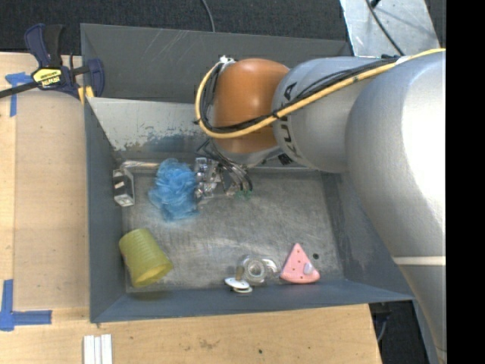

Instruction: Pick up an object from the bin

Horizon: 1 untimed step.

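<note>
My gripper (pixel 216 179) reaches down under the orange wrist cover, near the back middle of the bin floor. Right at its left side lies a crumpled blue mesh puff (pixel 173 189), touching or nearly touching the metal fingers. Whether anything sits between the fingers I cannot make out. A clear glass or plastic piece (pixel 123 185) lies left of the puff, by the bin's left wall.
A yellow ribbed cup (pixel 144 257) lies on its side at the front left. Along the front wall sit a small silver metal ring piece (pixel 252 273) and a pink wedge with dots (pixel 301 266). The big arm overhangs the bin's right side.
</note>
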Motion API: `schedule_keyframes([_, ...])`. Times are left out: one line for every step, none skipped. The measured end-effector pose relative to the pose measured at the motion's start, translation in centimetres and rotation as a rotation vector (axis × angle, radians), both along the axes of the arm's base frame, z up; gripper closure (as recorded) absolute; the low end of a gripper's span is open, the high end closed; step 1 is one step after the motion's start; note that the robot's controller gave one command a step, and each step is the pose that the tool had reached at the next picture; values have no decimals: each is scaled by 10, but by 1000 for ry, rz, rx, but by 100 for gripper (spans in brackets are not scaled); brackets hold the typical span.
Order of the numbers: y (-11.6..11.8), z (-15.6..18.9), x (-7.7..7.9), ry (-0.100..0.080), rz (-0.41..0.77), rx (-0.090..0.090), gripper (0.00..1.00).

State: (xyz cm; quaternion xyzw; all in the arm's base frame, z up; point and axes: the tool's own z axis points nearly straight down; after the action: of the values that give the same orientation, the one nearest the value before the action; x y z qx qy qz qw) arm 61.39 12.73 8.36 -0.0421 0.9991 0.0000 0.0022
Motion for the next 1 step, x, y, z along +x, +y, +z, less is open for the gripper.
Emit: schedule_keyframes([10,45,0,6,-34,-1,100])
